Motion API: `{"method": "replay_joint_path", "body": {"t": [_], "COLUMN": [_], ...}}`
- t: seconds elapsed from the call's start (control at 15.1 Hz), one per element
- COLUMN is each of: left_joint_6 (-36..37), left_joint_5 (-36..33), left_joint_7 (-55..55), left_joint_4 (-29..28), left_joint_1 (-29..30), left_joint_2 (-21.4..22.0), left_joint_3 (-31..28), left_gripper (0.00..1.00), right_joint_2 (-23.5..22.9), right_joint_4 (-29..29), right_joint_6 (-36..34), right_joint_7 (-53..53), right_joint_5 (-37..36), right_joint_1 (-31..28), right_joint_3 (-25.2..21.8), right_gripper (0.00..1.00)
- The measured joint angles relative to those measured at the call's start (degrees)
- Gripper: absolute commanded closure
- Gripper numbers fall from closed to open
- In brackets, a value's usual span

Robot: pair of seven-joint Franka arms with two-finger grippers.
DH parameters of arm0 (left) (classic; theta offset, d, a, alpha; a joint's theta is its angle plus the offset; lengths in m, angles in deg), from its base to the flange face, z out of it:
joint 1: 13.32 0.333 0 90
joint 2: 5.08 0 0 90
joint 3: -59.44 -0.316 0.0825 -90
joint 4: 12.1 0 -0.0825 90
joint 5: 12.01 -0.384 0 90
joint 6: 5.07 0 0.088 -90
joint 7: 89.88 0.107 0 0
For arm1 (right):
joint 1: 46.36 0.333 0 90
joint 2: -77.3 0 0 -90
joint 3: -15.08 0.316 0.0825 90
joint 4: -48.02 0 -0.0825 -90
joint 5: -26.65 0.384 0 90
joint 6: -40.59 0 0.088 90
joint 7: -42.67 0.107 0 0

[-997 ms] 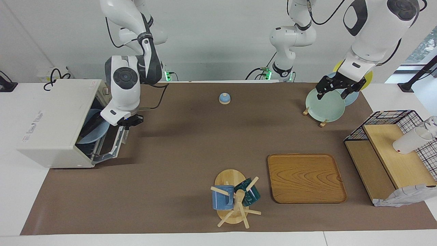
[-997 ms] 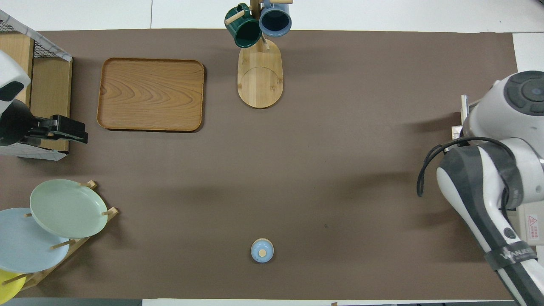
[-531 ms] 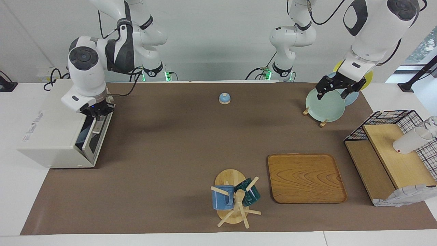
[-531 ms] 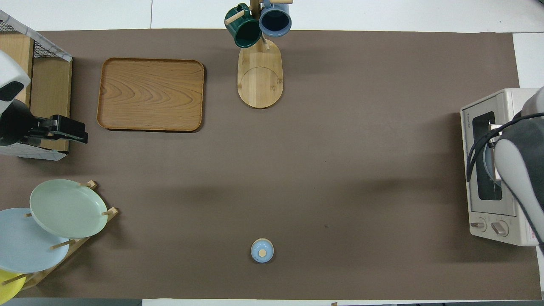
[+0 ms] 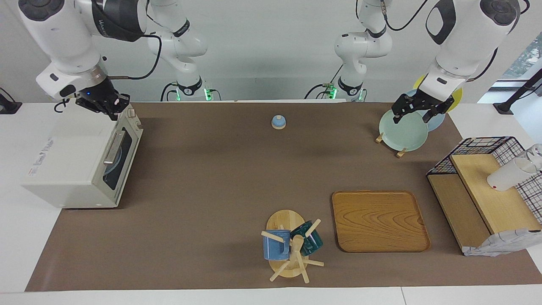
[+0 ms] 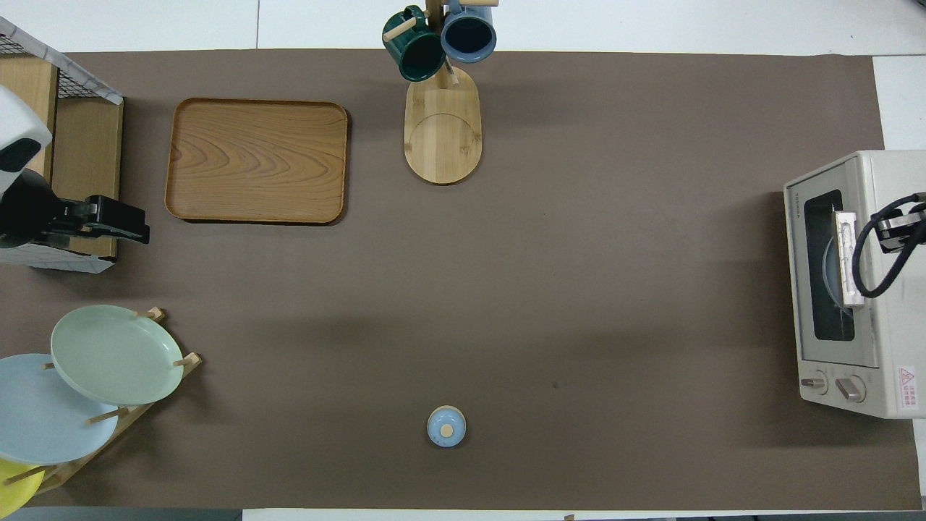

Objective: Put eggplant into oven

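Observation:
The cream-white oven [image 5: 63, 156] stands at the right arm's end of the table, its glass door [image 5: 118, 154] shut. A blue plate [image 5: 114, 160] shows dimly through the glass. The eggplant is hidden. The oven also shows in the overhead view [image 6: 879, 289]. My right gripper [image 5: 105, 105] hangs just over the oven's top, clear of the handle. My left gripper [image 5: 416, 113] is open and empty, high beside the plate rack.
A small blue lid [image 5: 278, 122] lies near the robots at mid-table. A wooden tray [image 5: 380, 220] and a mug tree [image 5: 292, 248] with two mugs stand farther out. A wire shelf [image 5: 487, 186] with a white cup stands at the left arm's end.
The oven door has swung from open to fully shut. My right arm has risen from the door to over the oven's top. The left arm has not moved.

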Motion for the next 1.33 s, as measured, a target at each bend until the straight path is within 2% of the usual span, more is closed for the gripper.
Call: {"method": "replay_joint_path", "body": {"t": [0.07, 0.2, 0.27, 0.33, 0.66, 1.0, 1.33], "left_joint_6": [0.0, 0.0, 0.0, 0.0, 0.0, 0.0, 0.0], "left_joint_5": [0.0, 0.0, 0.0, 0.0, 0.0, 0.0, 0.0], "left_joint_7": [0.0, 0.0, 0.0, 0.0, 0.0, 0.0, 0.0], "left_joint_4": [0.0, 0.0, 0.0, 0.0, 0.0, 0.0, 0.0], "left_joint_1": [0.0, 0.0, 0.0, 0.0, 0.0, 0.0, 0.0], "left_joint_2": [0.0, 0.0, 0.0, 0.0, 0.0, 0.0, 0.0], "left_joint_3": [0.0, 0.0, 0.0, 0.0, 0.0, 0.0, 0.0], "left_gripper": [0.0, 0.0, 0.0, 0.0, 0.0, 0.0, 0.0], "right_joint_2": [0.0, -0.12, -0.2, -0.29, -0.46, -0.23, 0.0], "right_joint_4": [0.45, 0.51, 0.51, 0.51, 0.69, 1.09, 1.22], "right_joint_6": [-0.73, -1.02, -1.04, -1.09, -1.43, -1.95, -2.09], "right_joint_7": [0.0, 0.0, 0.0, 0.0, 0.2, 1.09, 4.29], "right_joint_5": [0.28, 1.89, 2.77, 3.2, 3.23, 3.35, 3.36], "right_joint_1": [-0.03, -0.06, -0.05, -0.02, 1.11, 5.67, 5.97], "right_joint_3": [-0.02, -0.17, -0.2, -0.18, -0.17, -4.79, -5.05], "right_gripper": [0.92, 0.73, 0.43, 0.0, 0.0, 0.0, 0.0]}}
